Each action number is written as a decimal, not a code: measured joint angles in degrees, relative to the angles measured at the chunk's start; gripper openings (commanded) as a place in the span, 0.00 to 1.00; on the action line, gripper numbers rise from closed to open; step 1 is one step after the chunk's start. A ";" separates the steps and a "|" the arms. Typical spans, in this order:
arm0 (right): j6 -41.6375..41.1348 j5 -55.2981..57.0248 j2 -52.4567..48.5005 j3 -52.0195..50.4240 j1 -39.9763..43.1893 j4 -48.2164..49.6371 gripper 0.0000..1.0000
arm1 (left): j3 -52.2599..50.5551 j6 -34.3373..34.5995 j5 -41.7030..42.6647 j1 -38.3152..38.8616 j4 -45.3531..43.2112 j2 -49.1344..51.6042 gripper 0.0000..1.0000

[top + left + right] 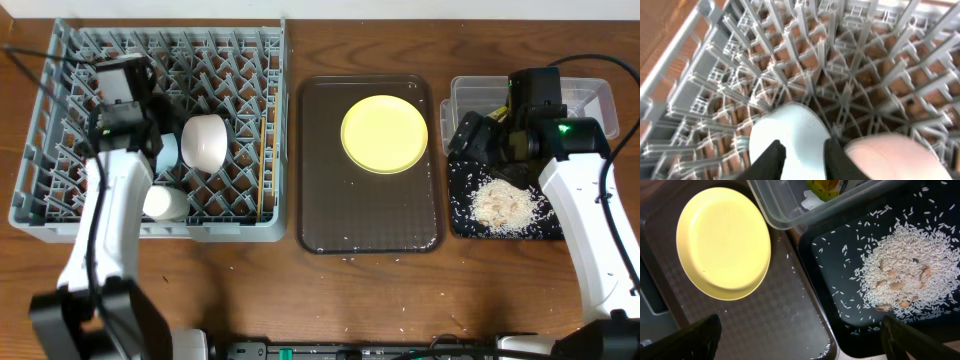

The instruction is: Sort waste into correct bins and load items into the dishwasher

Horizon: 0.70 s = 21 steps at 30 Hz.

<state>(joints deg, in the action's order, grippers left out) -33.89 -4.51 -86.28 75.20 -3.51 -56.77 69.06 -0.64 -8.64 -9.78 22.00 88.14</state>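
Four items racked: white bowl (204, 140), light-blue bowl (167, 150), cup (165, 203), chopsticks (264, 160); yellow plate (385, 134) outstanding. Left hand (804, 150) narrow, grip on light-blue bowl unclear; right hand (800, 325) wide, empty.

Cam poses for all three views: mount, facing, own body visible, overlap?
Overhead: fixed above the table, facing straight down on the dish rack and serving tray; left arm and right arm show.
Left wrist: on the left arm, facing down into the rack at the light-blue bowl; left pincer at bottom.
Right wrist: on the right arm, facing down at yellow plate and rice in the black tray; open right pincer at the bottom corners.
Shared: overhead and right wrist both show the plate.
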 measured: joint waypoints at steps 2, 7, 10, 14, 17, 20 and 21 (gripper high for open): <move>0.00 0.00 0.00 0.00 0.00 0.00 0.99 | 0.09 3.32 0.39 -0.39 3.15 -1.68 0.29; 0.00 0.00 0.00 0.00 0.00 0.00 0.99 | 0.04 12.50 0.63 -3.43 9.64 -1.60 0.09; 0.00 0.00 0.00 0.00 0.00 0.00 0.99 | -0.02 16.65 0.61 -5.92 9.92 -0.85 0.08; 0.00 0.00 0.00 0.00 0.00 0.02 0.99 | -0.04 19.82 0.57 -8.48 7.87 0.35 0.08; 0.00 0.00 0.00 0.00 0.00 0.00 0.99 | -0.04 20.37 0.59 -9.42 5.84 1.99 0.08; 0.00 0.00 0.00 0.00 0.00 0.02 0.99 | -0.04 20.35 0.61 -9.51 4.79 4.35 0.08; 0.00 0.00 0.00 0.00 0.00 0.00 0.99 | -0.04 20.35 0.68 -9.51 4.48 5.33 0.08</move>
<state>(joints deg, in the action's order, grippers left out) -33.89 -4.51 -86.28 75.20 -3.51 -56.77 69.01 19.70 -7.97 -19.29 26.48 93.47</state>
